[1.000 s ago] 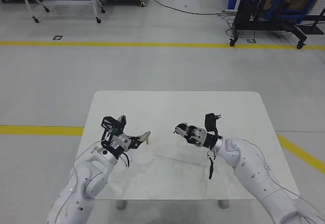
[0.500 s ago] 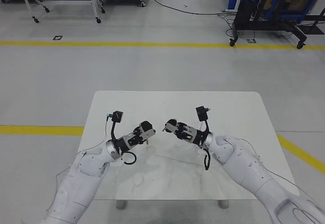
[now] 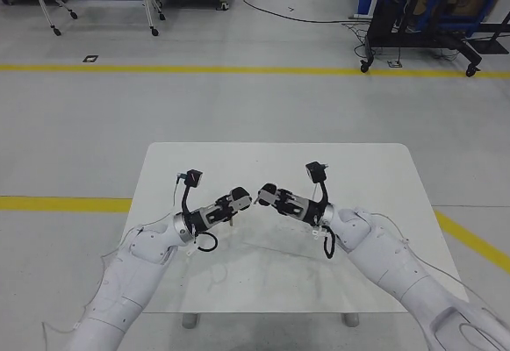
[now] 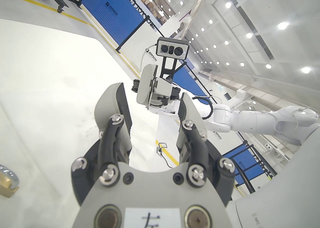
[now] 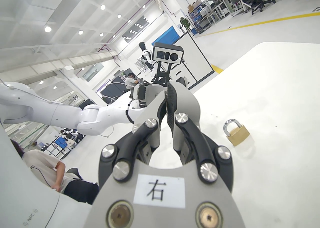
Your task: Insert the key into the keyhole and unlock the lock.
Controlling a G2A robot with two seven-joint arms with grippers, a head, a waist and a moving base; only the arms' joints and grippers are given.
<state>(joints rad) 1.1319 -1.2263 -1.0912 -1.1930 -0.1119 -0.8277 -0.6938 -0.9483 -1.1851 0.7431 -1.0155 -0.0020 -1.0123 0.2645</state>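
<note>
The left gripper (image 4: pixel 152 96) is hanging over the white table (image 3: pixel 369 175) with its two fingers (image 4: pixel 120 103) spread well apart and nothing between them; the right gripper (image 5: pixel 168 93) is facing it nose to nose near the middle of the table, the two tips near each other, though I cannot tell if they are touching; the right gripper's ribbed pads (image 5: pixel 172 106) are pressing together, and whether a key is pinched between them is too hidden to tell. The lock (image 5: pixel 236 133), a small brass padlock with a silver shackle, is lying on the tabletop below and to one side of the grippers, apart from both; its shackle appears to be seated in the body, so it is looking locked; its edge is also peeking in at the corner of the left wrist view (image 4: pixel 7 184); the keyhole is too small to make out. Judging from this, the task is sitting at an early stage: neither gripper is holding the lock, nothing is entering it, and no turning is underway. What is remaining, by my reading, is nearly everything: steadying the lock, most likely with the open left gripper; lining a key up with the keyhole; pushing it home; and twisting until the shackle is springing free.
</note>
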